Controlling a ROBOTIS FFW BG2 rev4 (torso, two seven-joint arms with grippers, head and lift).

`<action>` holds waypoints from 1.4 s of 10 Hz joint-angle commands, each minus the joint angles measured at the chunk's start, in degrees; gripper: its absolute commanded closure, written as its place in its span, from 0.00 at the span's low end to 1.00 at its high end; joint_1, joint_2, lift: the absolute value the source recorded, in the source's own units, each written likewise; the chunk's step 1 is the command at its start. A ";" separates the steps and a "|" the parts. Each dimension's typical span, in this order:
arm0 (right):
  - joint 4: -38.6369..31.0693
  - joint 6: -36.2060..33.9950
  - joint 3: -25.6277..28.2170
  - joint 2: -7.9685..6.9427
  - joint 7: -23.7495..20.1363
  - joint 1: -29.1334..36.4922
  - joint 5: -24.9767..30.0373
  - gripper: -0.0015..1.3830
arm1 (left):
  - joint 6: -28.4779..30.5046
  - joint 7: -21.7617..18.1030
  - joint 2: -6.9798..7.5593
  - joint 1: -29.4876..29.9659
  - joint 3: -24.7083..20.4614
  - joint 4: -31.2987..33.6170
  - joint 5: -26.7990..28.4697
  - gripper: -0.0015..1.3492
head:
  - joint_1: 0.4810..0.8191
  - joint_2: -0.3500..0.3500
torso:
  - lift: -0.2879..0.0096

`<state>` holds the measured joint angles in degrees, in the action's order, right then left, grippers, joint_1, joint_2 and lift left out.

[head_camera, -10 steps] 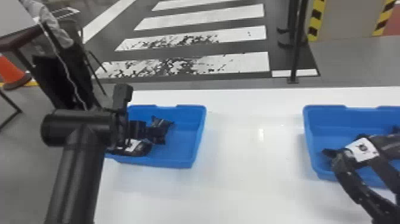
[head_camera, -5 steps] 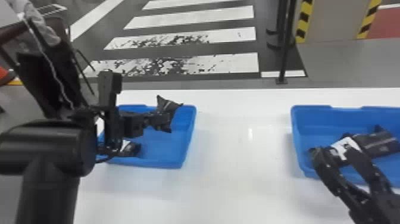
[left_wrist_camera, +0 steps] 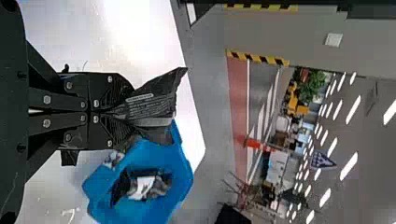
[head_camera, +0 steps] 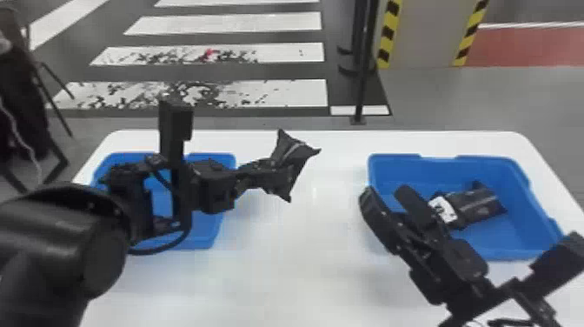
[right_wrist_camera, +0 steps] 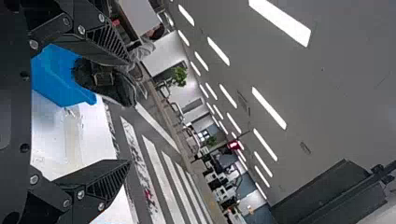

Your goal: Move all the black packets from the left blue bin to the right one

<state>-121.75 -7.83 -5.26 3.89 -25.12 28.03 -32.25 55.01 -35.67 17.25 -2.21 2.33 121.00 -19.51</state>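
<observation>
Black right gripper (head_camera: pixel 386 195) is over the near-left part of the right bin, fingers wide, nothing between them. Left gripper (left_wrist_camera: pixel 114 112) is clamped on a packet (left_wrist_camera: pixel 152 102), carrying it clear of the white table (head_camera: pixel 278 278), between the bins and nearer the left one.

Right blue bin (head_camera: pixel 399 169): at least one packet (head_camera: pixel 478 206) lying inside. Left blue bin (head_camera: pixel 204 239) is partly behind the left arm (head_camera: pixel 48 243); can't tell how many packets remain in there.

Progress: at least one in, one in transit, so I'd call it partway. Next should be handing the held one to the right gripper, which then lets go over the right bin.

Labels: white label (head_camera: pixel 443 209) with dark marks on the binned packet, pale fine print on the held one. Can't read either, no brand to report. Beyond the table: crosswalk stripes (head_camera: pixel 282 93).
</observation>
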 commanded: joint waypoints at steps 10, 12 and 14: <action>6.79 -1.87 -1.48 1.12 -1.52 -9.33 -4.66 0.92 | -1.58 -0.10 0.24 -1.03 11.49 0.00 -9.06 0.90 | 0.63 0.35 | 0.35; 6.93 -1.87 -2.17 1.12 -1.60 -9.33 -4.89 0.92 | -1.72 -0.02 0.16 -1.03 11.38 0.00 -9.63 0.89 | 0.63 0.36 | 0.35; 7.49 -1.45 -0.91 1.04 -1.60 -10.17 -5.46 0.92 | -2.70 0.42 -0.11 1.22 9.55 0.00 -11.34 0.29 | 0.63 0.37 | 0.35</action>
<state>-114.44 -9.41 -6.74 4.92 -26.76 18.16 -37.58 52.37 -35.24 17.21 -1.67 12.46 121.01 -30.61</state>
